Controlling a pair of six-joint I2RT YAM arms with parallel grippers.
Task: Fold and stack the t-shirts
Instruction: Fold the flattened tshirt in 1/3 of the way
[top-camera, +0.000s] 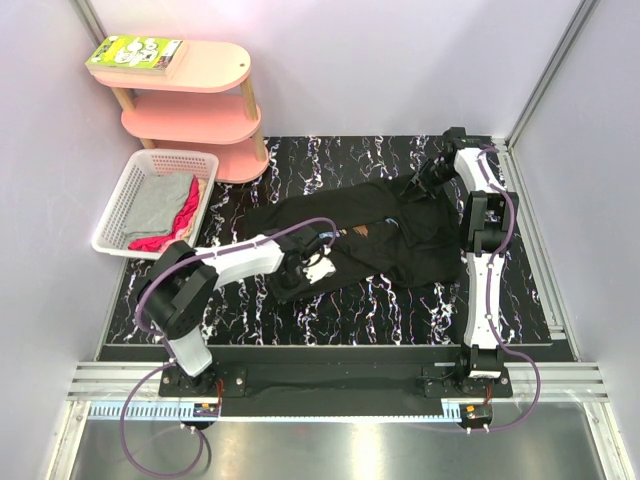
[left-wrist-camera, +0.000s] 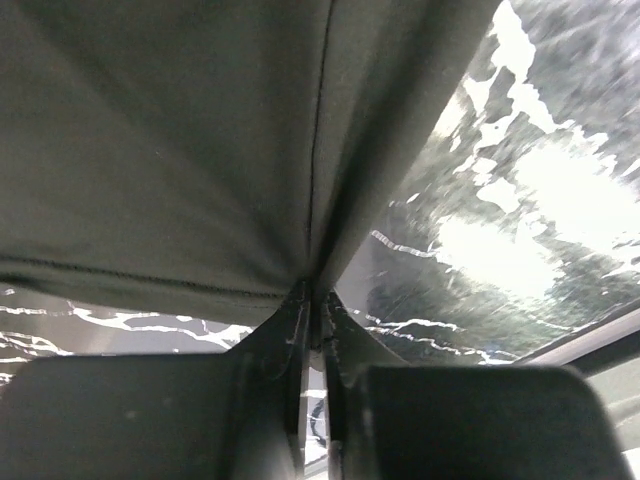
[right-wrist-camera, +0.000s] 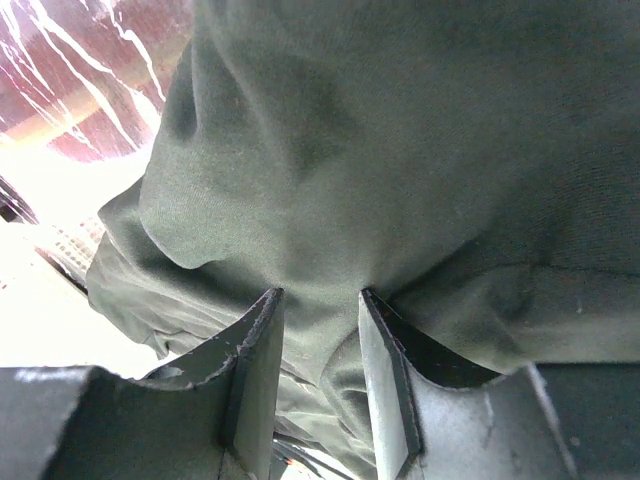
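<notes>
A large black t-shirt (top-camera: 400, 245) lies spread across the black marble table (top-camera: 330, 310), with a bit of its orange print (top-camera: 363, 233) showing at a fold. My left gripper (top-camera: 312, 264) is shut on the shirt's near-left edge. In the left wrist view the jaws (left-wrist-camera: 315, 292) pinch the hemmed cloth (left-wrist-camera: 180, 130), which hangs taut above them. My right gripper (top-camera: 432, 176) is at the shirt's far right corner. In the right wrist view its jaws (right-wrist-camera: 320, 295) stand a little apart over the cloth (right-wrist-camera: 400, 130). A grey shirt (top-camera: 160, 205) and a red shirt (top-camera: 150, 243) lie in the basket.
The white lattice basket (top-camera: 112, 225) stands at the table's left edge. A pink tiered shelf (top-camera: 195, 115) with a green book (top-camera: 135, 52) on top stands behind it. Grey walls close in the left, back and right sides.
</notes>
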